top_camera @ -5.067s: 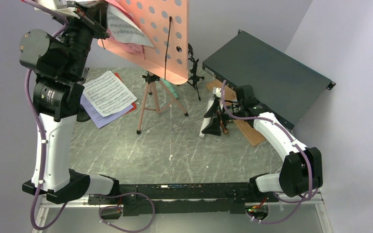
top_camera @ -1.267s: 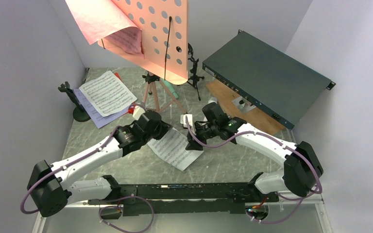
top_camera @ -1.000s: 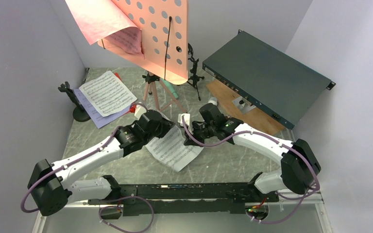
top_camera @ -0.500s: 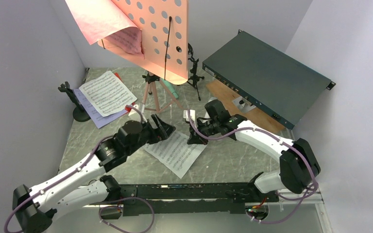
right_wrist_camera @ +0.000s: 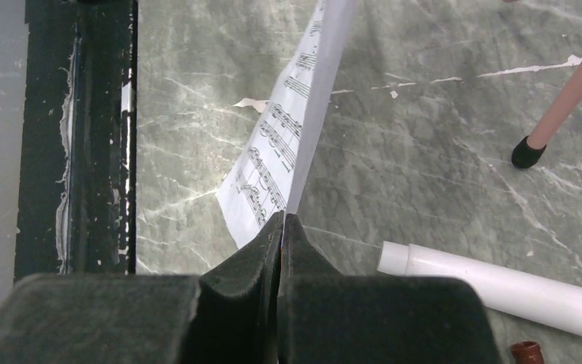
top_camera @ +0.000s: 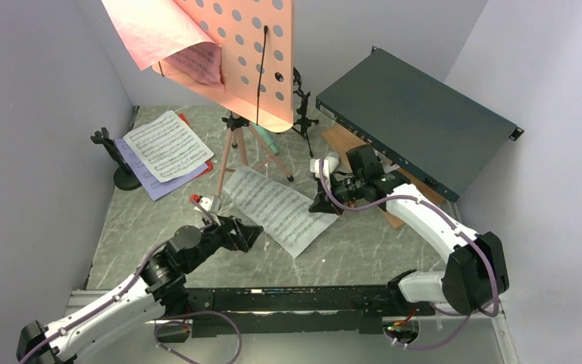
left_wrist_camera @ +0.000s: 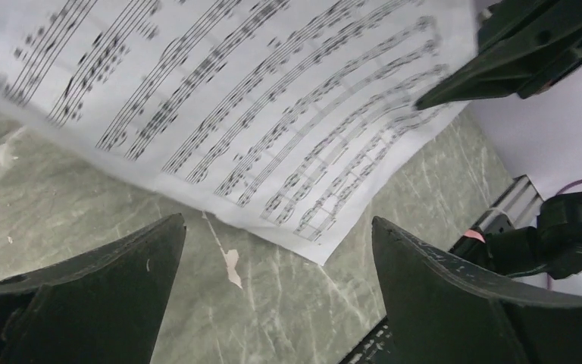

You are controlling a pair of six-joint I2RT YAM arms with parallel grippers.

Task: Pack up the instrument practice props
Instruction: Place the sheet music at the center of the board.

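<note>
A white sheet-music page hangs over the table's middle, pinched at its right edge by my right gripper, which is shut on it; the right wrist view shows the page edge-on between the closed tips of that gripper. My left gripper stands open and holds nothing, just short of the page's near-left edge. The pink perforated music tripod stands behind, a pink page on its desk. More pages lie at the left. A white microphone lies by the right gripper.
A large dark green box leans at the back right over a brown board. Black microphone mounts stand at the left and behind the tripod. A green microphone lies under the tripod. A tripod foot is near the page.
My left gripper opened, let go of the page and drew back toward the near edge. The right gripper carried the page to the right and farther back.
</note>
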